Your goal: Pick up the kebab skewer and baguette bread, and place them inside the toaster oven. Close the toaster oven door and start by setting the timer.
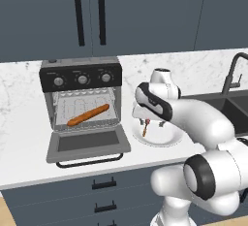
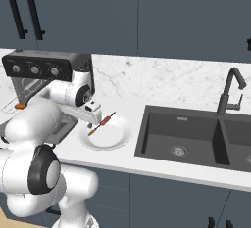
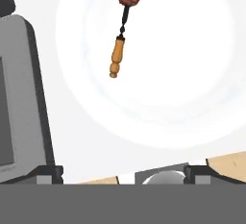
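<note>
The white arm's two-finger gripper [image 3: 123,172] hangs with its dark fingertips [image 3: 48,172] spread as wide as they go, holding nothing. Just ahead of them lies the round white plate [image 3: 192,93], and on it, beyond the fingertips and clear of them, the kebab skewer [image 3: 124,26], a thin dark stick with a turned orange-brown wooden handle nearest the fingers and reddish-brown meat chunks farther along. To one side of the fingers the dark grey drop-down toaster oven door [image 1: 89,145] lies open and flat, its black bar handle at the front edge. Farther off stands the boxy dark grey toaster oven [image 1: 81,94] with three silver knobs, and the long orange-brown baguette bread [image 1: 88,115] rests slantwise on its wire rack inside.
</note>
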